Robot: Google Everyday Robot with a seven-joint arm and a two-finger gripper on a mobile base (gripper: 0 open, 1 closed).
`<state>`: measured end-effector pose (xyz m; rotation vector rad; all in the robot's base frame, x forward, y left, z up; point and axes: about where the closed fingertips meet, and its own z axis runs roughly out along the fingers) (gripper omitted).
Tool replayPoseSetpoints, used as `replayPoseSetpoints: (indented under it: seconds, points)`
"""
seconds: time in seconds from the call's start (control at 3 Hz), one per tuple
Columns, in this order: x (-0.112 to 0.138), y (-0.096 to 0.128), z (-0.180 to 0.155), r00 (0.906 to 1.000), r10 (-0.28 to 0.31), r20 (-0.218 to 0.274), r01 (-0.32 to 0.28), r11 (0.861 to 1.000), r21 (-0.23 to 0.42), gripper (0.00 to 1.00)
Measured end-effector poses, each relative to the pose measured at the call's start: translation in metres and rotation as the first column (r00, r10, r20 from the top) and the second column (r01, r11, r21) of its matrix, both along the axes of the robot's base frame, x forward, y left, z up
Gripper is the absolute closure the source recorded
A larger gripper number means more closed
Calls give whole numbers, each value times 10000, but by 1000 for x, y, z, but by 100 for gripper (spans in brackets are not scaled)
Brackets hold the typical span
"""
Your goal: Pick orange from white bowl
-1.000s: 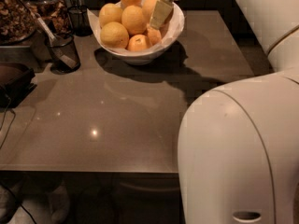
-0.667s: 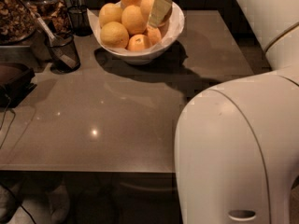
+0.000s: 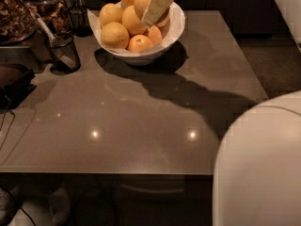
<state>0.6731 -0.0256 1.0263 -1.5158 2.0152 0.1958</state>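
In the camera view, the white bowl [image 3: 146,58] stands at the upper middle of the frame, on the far part of the desk [image 3: 141,121], heaped with citrus. The claw [image 3: 157,7] enters from the top edge just right of the bowl's centre. Its pale body slants from upper right down to lower left across the heap.

The orange [image 3: 140,2] is held in the claw, being lifted off the pile. Its right side is covered by the claw. The two appear to touch, though the contact itself is hidden. The claw is already closed around the fruit.

A smaller, deeper-orange fruit [image 3: 139,43] lies lower at the front of the bowl, below the claw's tip. A dark glass cup [image 3: 63,52] stands well to the left. Judging by this, the coming move carries the fruit away: it is already held in the claw.
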Motion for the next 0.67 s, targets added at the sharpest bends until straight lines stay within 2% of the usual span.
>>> replayPoseSetpoints:
  seconds: [0.33, 0.67]
  points:
    - [-35, 5, 11, 9995, 310, -88, -305, 9982, 519, 100]
    - [-94, 14, 16, 9944, 981, -392, -936, 9902, 1038, 100]
